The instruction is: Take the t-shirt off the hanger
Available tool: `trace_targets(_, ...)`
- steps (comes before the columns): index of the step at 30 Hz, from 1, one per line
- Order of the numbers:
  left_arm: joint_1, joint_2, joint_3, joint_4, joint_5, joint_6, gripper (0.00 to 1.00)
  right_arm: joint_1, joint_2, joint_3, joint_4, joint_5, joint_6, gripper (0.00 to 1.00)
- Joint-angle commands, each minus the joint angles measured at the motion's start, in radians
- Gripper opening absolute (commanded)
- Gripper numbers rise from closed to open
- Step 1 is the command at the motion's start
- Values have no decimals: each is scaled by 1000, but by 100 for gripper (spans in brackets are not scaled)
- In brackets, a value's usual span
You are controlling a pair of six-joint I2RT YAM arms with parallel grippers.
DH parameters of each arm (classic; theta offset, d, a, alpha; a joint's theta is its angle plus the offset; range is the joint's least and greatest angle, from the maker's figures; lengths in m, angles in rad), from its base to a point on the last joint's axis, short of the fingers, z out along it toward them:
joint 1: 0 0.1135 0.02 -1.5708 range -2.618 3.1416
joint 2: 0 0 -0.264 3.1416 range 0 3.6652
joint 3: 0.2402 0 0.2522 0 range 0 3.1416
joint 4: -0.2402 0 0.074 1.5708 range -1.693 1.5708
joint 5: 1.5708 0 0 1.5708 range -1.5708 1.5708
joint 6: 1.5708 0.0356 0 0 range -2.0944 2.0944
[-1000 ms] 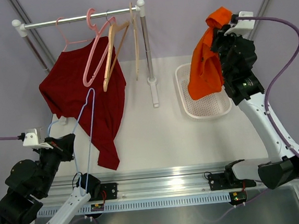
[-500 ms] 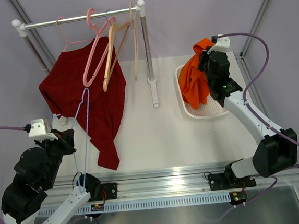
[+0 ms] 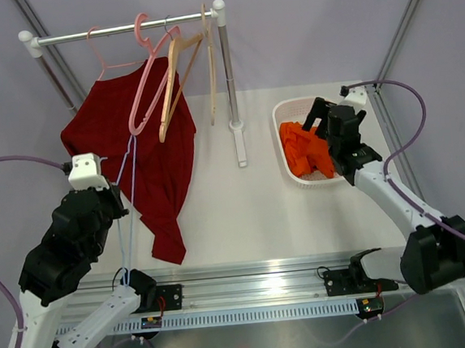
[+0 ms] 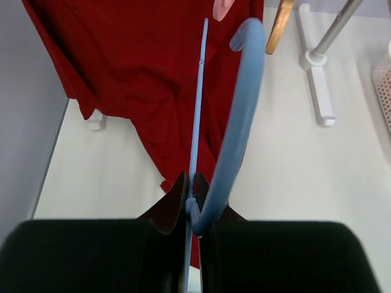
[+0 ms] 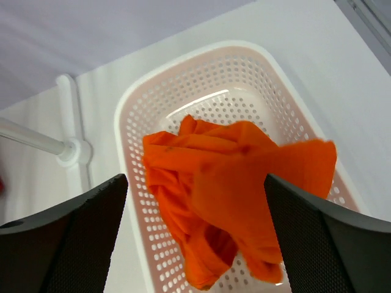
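Observation:
An orange t-shirt (image 3: 302,150) lies crumpled inside the white perforated basket (image 3: 282,121). My right gripper (image 3: 317,140) hangs just above it, open, with nothing between its fingers. The right wrist view shows the orange t-shirt (image 5: 232,183) loose in the basket (image 5: 131,122) below the right gripper (image 5: 195,183). My left gripper (image 3: 118,210) is shut on a bare light-blue hanger (image 3: 128,191) at the left. In the left wrist view the left gripper (image 4: 193,183) pinches the blue hanger (image 4: 241,110) at its neck.
A dark red t-shirt (image 3: 133,150) hangs from a pink hanger (image 3: 146,76) on the rail (image 3: 122,27) at the back left. Wooden hangers (image 3: 177,77) hang beside it. The rail's post and foot (image 3: 237,133) stand mid-table, left of the basket.
My right arm came down with the orange t-shirt into the basket and its jaws opened, letting it go. My left arm moved forward and rightward with the blue hanger.

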Motion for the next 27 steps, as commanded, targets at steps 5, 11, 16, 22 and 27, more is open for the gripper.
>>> trace_targets(5,1,18,68,40,-83,91,0,-3,-208,-25,-38,-101,42,99)
trace_targets(11,1,52,16,250,4,255,0,-2,-297,-84,-16,-188,81,100)
trace_targets(16,35,162,74,328,-1,389,0,-3,-333,-115,-15,-230,87,100)
trace_targets(22,231,358,201,362,270,386,0,-3,-378,-158,28,-262,81,99)
trace_targets(27,413,508,302,410,545,338,0,-3,-421,-173,30,-270,75,99)
